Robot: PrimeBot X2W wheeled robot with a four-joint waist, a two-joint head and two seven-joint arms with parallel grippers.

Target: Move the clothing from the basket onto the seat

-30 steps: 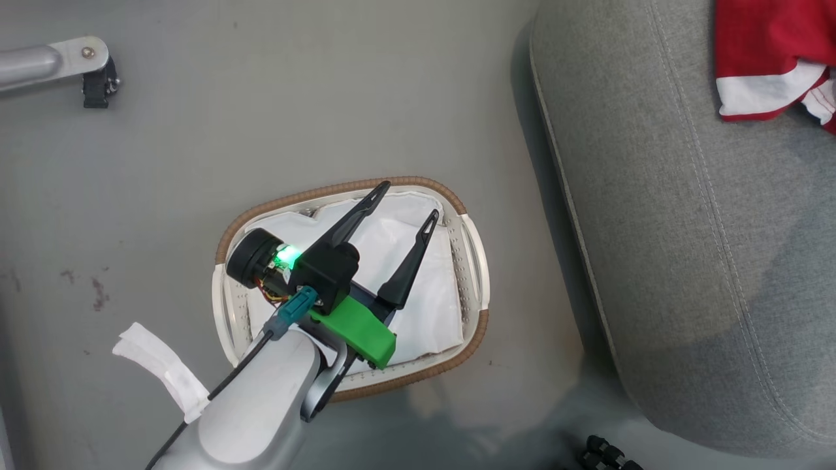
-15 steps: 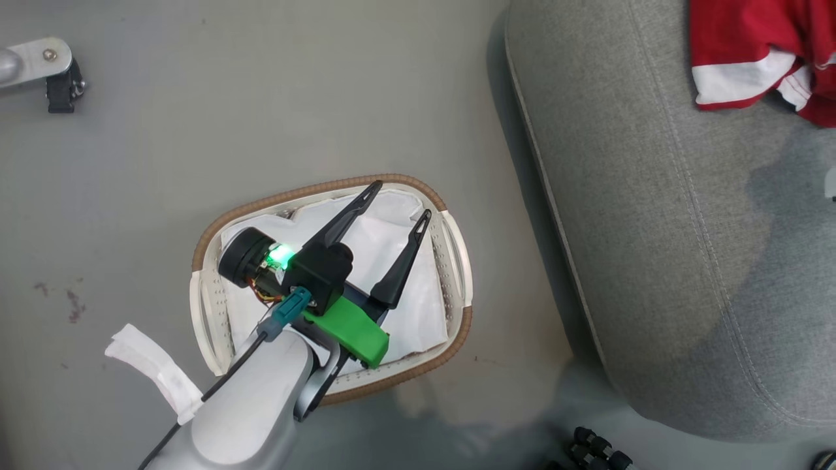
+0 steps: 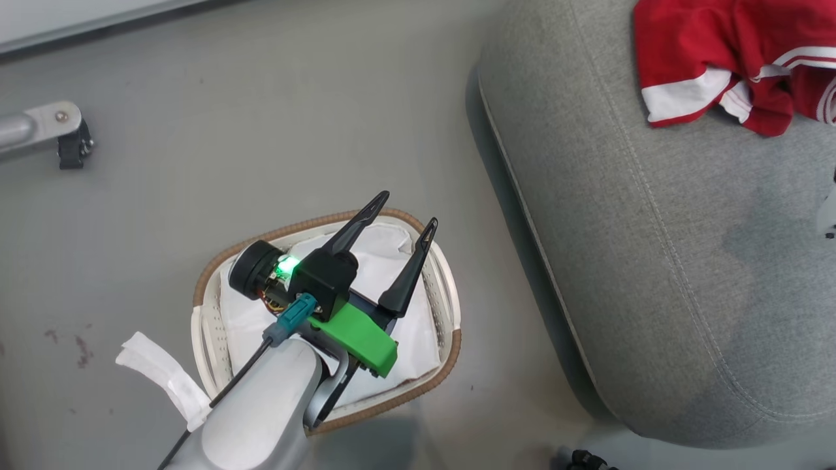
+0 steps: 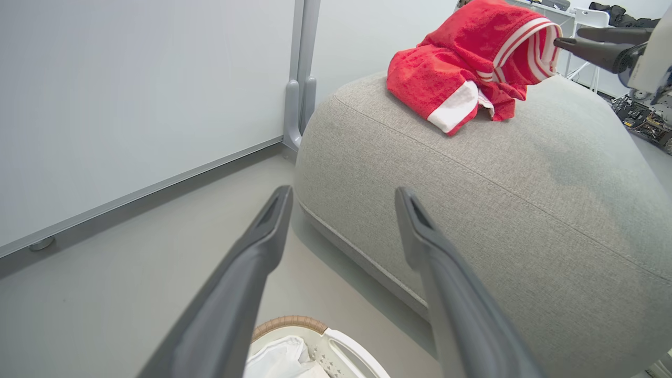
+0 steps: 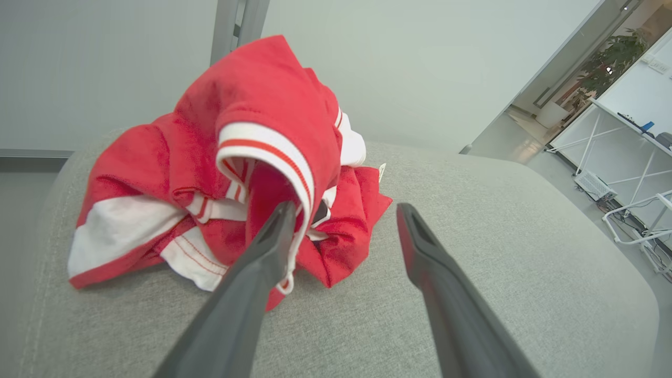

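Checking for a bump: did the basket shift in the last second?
No. The basket keeps the same gap to the sofa and floor stains; the whole view shifted, so the camera moved.

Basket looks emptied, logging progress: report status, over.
Left pincer open over basket. Right pincer open beside clothing on seat. Nothing blocking.

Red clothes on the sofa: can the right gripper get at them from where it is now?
Probably yes. The right gripper is open and close to the red clothes, which lie uncovered on the sofa, with nothing between them.
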